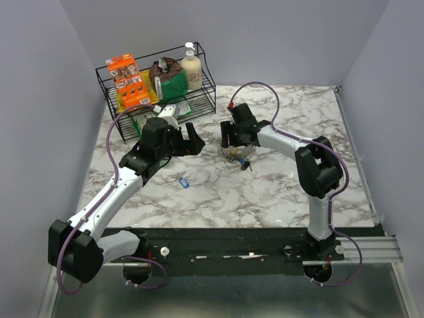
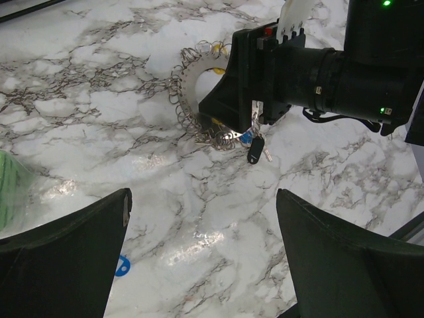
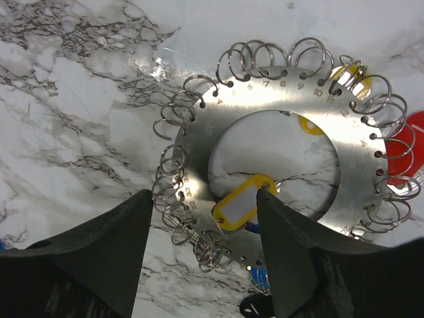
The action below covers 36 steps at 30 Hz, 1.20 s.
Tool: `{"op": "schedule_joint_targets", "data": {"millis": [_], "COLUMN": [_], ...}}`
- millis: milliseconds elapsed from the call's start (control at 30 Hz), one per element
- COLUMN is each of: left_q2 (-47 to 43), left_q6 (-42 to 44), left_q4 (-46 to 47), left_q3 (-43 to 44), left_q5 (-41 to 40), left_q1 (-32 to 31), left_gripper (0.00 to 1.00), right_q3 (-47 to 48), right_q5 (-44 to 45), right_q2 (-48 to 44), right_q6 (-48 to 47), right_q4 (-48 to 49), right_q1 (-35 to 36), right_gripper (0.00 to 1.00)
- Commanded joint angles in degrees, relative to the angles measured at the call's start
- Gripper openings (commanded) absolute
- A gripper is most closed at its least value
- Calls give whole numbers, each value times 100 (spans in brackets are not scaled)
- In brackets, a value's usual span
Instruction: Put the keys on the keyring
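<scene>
- The keyring (image 3: 195, 165) lies flat on the marble surface (image 2: 79, 126). It is a silver plate-ring with many small wire loops around its rim.
- Your right pincer (image 3: 205, 193) stands directly over the keyring, its fingers partly apart above one side of the rim. I see nothing clamped between them.
- A yellow key (image 3: 242, 207) lies in the hole of the keyring and touches the inner edge. One end of it is right at the tip of a finger. I cannot tell whether it is threaded on a loop.
- On the rim opposite the right pincer, a second yellow key (image 3: 351, 74) seems to sit among the loops. A red key (image 3: 411, 149) lies at the rim near it, partly cut off by the frame. They look attached, but the joint is too small for me to confirm.
- A dark key (image 2: 255, 150), with something blue beside it, lies against the loops under your right pincer.
- One blue key (image 1: 184, 181) lies alone on the surface, well apart from the keyring, on the side of your left arm. This one is clearly not yet on.
- Your left pincer (image 2: 203, 195) is wide open and empty. It is beside the keyring on that same side, raised off the surface.
- In my judgement you are partway through the task. At least the blue key remains, and maybe also the yellow key in the hole.
</scene>
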Motion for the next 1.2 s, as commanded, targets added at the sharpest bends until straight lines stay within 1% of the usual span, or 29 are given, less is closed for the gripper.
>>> {"op": "schedule_joint_targets", "data": {"millis": [0,33,167,333,367,567,767,1000,1167], "left_q2": [-26,-35,-201,-245,-254,-316,-413,-360,-246], "left_q6": [-19,-37,-63,-19,-19,-54,-45,-107,-151], "left_q4": [-16,-51,27,-96,-104,-166,-192,-96,1], "left_q3": [-39,-39,-136,-65,-65,-83,-110,-171,-197], "left_q5": [-10,-45,-89,-98,-115,-115,-238,-238,-194], "left_q1": [30,30,30,21,29,30,30,21,21], "left_gripper": [99,99,99,99,99,99,99,99,99], "right_q3": [210,184,17,-27,-53,-194,-623,-1107,-1354], "right_q5": [245,245,219,69,-114,-590,-985,-1187,-1451], "right_q2": [202,211,255,404,422,493,265,-148,-648], "right_q6": [155,164,190,199,217,287,208,67,-38], "right_q4": [-544,-553,-562,-693,-702,-781,-781,-887,-896], "right_q1": [40,40,40,40,32,40,40,49,76], "right_gripper": [66,64,64,65,66,69,70,70,70]}}
